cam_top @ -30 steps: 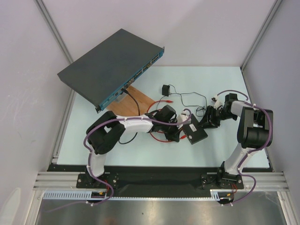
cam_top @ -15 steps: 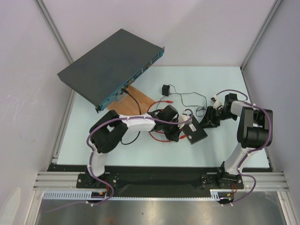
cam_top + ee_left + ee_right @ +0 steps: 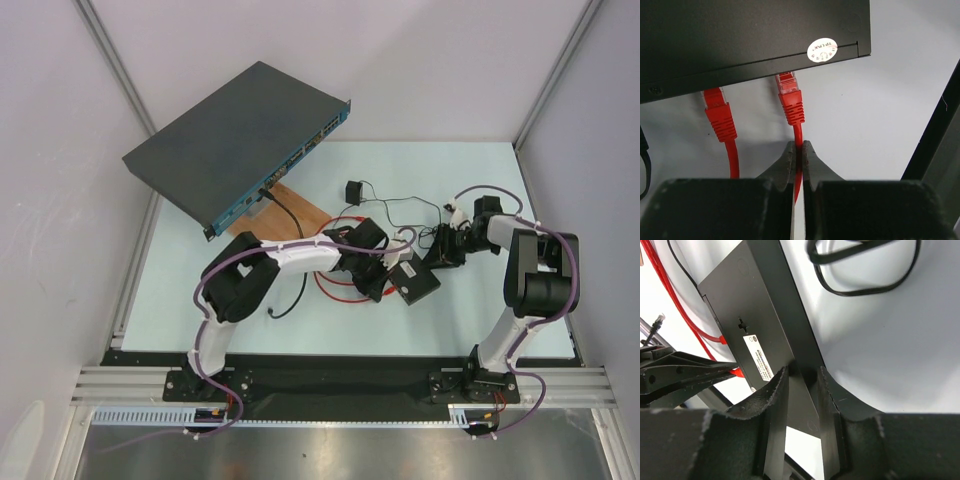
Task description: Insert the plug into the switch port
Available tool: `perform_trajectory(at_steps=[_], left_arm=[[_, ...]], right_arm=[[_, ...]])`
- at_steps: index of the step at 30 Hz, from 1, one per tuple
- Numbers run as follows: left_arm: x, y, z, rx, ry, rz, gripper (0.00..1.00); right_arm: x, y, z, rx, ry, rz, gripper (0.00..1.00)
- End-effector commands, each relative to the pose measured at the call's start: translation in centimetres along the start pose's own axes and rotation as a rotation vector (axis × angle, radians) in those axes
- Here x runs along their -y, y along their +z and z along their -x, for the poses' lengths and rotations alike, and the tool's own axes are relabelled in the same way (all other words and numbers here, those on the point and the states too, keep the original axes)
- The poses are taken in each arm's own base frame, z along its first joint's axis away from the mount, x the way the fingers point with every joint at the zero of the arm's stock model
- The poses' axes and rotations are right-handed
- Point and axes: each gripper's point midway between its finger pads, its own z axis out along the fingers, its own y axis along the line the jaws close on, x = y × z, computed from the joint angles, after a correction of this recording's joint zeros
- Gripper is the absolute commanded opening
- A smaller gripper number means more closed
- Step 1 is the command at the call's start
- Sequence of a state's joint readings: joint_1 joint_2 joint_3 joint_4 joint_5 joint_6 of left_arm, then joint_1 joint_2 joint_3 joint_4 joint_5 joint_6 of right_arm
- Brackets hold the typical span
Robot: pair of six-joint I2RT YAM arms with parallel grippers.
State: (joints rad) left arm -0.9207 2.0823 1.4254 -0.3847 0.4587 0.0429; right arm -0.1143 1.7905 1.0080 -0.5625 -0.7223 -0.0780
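Now: left gripper [image 3: 796, 146] pinched tight on red cable [image 3: 798, 131] just behind plug [image 3: 790, 97]; plug tip at small black switch's [image 3: 740, 30] side edge. Right gripper [image 3: 801, 380] straddles switch narrowly; contact unclear.

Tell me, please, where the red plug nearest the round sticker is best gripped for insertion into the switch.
Grip the red cable just behind the plug's ribbed boot, coming from the rear along the cable's line. The clear tip must stay free to enter the switch, and the boot points straight back. The left end effector pinches there.
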Motion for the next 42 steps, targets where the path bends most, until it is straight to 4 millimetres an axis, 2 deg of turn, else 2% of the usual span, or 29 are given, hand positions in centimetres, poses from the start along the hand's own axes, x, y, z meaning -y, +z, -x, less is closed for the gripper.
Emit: perform_trajectory(at_steps=[1, 6, 11, 15, 19, 22, 24, 29, 30, 31, 33, 34, 35, 37, 38, 39, 40, 41, 42], left_arm=[[-0.9, 0.0, 9.0, 0.282, 0.119, 0.056, 0.00], [-1.1, -0.6, 10.8, 0.336, 0.080, 0.073, 0.00], [-1.9, -1.3, 12.4, 0.380, 0.018, 0.112, 0.00], [-2.1, -1.5, 12.8, 0.384, 0.031, 0.117, 0.00], [-2.8, -1.7, 12.2, 0.354, 0.070, 0.129, 0.01], [-3.7, -1.9, 10.5, 0.297, 0.104, 0.141, 0.02], [-4.2, -2.7, 9.8, 0.276, 0.122, 0.142, 0.04], [-3.6, -3.9, 6.9, 0.178, 0.249, 0.060, 0.11], [-3.2, -4.7, 6.8, 0.177, 0.269, 0.053, 0.14], [-3.2, -4.6, 6.1, 0.159, 0.299, 0.047, 0.16], [-2.7, -5.3, 5.9, 0.153, 0.322, 0.036, 0.22], [-2.5, -5.5, 5.4, 0.132, 0.328, 0.029, 0.26], [-2.4, -5.7, 5.2, 0.123, 0.332, 0.027, 0.34], [-1.9, -6.7, 5.4, 0.118, 0.364, 0.025, 0.48], [-1.6, -7.2, 5.0, 0.103, 0.368, 0.018, 0.54], [-1.3, -7.8, 5.2, 0.107, 0.376, 0.018, 0.64], [-0.8, -8.9, 5.7, 0.125, 0.399, 0.021, 0.67], [-0.2, -9.6, 5.8, 0.130, 0.405, 0.009, 0.74], [0.1, -10.4, 6.3, 0.146, 0.415, 0.010, 0.77]], right_arm=[[-5.0, 0.9, -5.6, -0.191, 0.136, 0.158, 0.27], [-5.4, 1.2, -6.3, -0.206, 0.130, 0.169, 0.23], [-5.9, 1.0, -7.0, -0.213, 0.156, 0.179, 0.15], [-5.9, 0.9, -6.8, -0.207, 0.154, 0.173, 0.14], [-5.5, 0.8, -6.3, -0.201, 0.155, 0.162, 0.14], [-4.8, 0.4, -5.9, -0.179, 0.175, 0.163, 0.16], [-4.6, 0.1, -5.8, -0.169, 0.178, 0.160, 0.18], [-4.8, -0.4, -5.9, -0.155, 0.180, 0.168, 0.27], [-5.0, -0.5, -5.9, -0.152, 0.180, 0.179, 0.31], [-5.1, -0.5, -6.2, -0.153, 0.182, 0.185, 0.32], [-5.3, -0.6, -6.2, -0.153, 0.166, 0.198, 0.35], [-5.5, -0.8, -5.8, -0.142, 0.149, 0.202, 0.36], [-5.7, -1.0, -5.5, -0.136, 0.142, 0.210, 0.41], [-5.9, -1.5, -4.9, -0.118, 0.133, 0.223, 0.44], [-6.3, -2.1, -4.2, -0.095, 0.120, 0.238, 0.46], [-6.1, -2.8, -3.4, -0.063, 0.118, 0.243, 0.53], [-6.3, -3.4, -2.8, -0.039, 0.106, 0.251, 0.57], [-6.7, -4.5, -1.2, 0.010, 0.076, 0.258, 0.62], [-6.6, -5.5, -0.1, 0.052, 0.064, 0.258, 0.71]])
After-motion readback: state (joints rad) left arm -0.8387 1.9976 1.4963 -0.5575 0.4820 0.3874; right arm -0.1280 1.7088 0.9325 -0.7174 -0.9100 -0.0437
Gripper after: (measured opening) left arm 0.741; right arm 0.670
